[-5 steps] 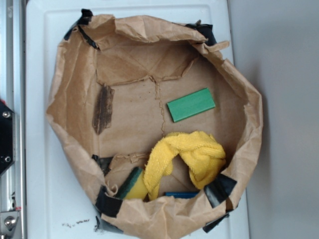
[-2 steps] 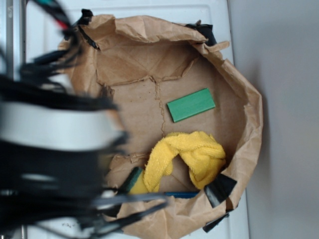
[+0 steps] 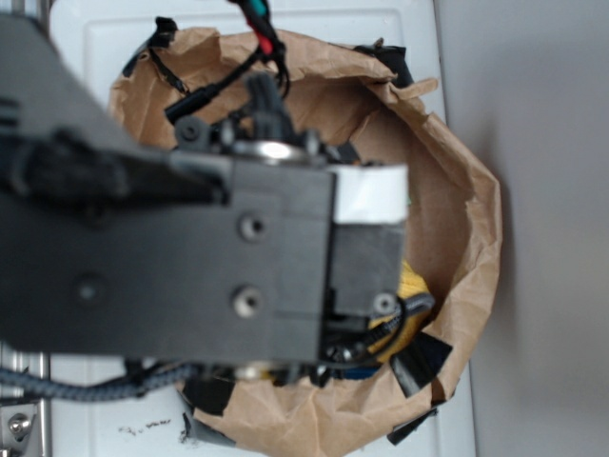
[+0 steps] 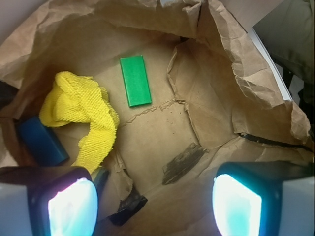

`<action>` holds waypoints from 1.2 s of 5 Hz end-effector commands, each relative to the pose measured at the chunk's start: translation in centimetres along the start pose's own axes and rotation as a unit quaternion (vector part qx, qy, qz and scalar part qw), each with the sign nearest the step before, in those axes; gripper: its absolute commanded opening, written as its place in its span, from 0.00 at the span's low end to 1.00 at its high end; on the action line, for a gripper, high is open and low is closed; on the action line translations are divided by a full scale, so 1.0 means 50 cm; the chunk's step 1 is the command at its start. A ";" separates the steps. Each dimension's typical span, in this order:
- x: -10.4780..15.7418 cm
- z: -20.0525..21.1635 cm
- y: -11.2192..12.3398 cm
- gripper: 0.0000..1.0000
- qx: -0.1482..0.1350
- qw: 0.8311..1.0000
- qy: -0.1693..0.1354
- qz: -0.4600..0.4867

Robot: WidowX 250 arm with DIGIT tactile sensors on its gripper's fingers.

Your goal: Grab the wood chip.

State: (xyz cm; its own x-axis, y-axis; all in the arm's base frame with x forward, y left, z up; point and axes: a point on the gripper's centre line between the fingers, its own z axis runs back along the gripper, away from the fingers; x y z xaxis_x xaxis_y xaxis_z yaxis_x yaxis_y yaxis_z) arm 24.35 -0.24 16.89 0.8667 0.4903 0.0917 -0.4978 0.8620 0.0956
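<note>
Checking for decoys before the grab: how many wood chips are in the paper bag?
1. The flat dark-brown wood chip lies on the brown paper bag floor, between the gripper fingers. More may be hidden.

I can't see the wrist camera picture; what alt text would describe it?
A dark-brown wood chip lies on the floor of a crumpled brown paper bag, between and beyond the open gripper. Farther back lie a green rectangular block, a yellow cloth and a blue block.

White tray-like surface [image 3: 95, 57] beneath; plain grey tabletop [image 3: 542, 228] at right; soft diffuse light.
</note>
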 end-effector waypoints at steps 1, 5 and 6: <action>0.020 0.029 0.012 1.00 -0.019 0.999 -0.023 0.013; 0.010 -0.126 0.054 1.00 0.041 0.972 -0.051 0.224; 0.010 -0.126 0.054 1.00 0.041 0.972 -0.051 0.224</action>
State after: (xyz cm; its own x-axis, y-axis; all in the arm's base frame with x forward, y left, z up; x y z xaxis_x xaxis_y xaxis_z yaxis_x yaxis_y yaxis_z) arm 23.62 2.56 10.01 0.5729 0.7895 0.2202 -0.8195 0.5564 0.1372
